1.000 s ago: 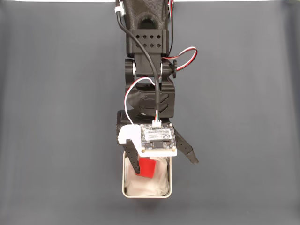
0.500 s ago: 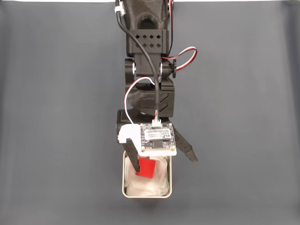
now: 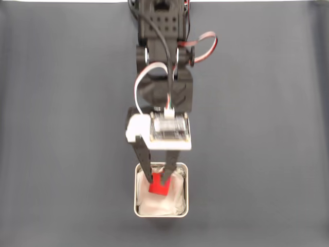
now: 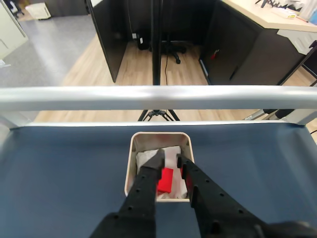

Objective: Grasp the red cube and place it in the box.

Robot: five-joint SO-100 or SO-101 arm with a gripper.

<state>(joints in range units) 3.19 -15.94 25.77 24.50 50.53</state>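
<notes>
My tool (image 3: 158, 180) hemmed by the box (image 3: 137, 193) walls, red cube (image 3: 158, 187) beneath, tabletop (image 3: 61, 128) open left and right

Even, diffuse light fills the fixed view; the dark tabletop (image 3: 61, 128) shows faint vertical streaks and only a soft shadow just below the box (image 3: 137, 195). The arm above the box looks slightly motion-blurred. In the wrist view, a metal rail (image 4: 158, 97) beyond the box carries bright glare and bows slightly from lens distortion; the floor behind it is brightly lit.
</notes>
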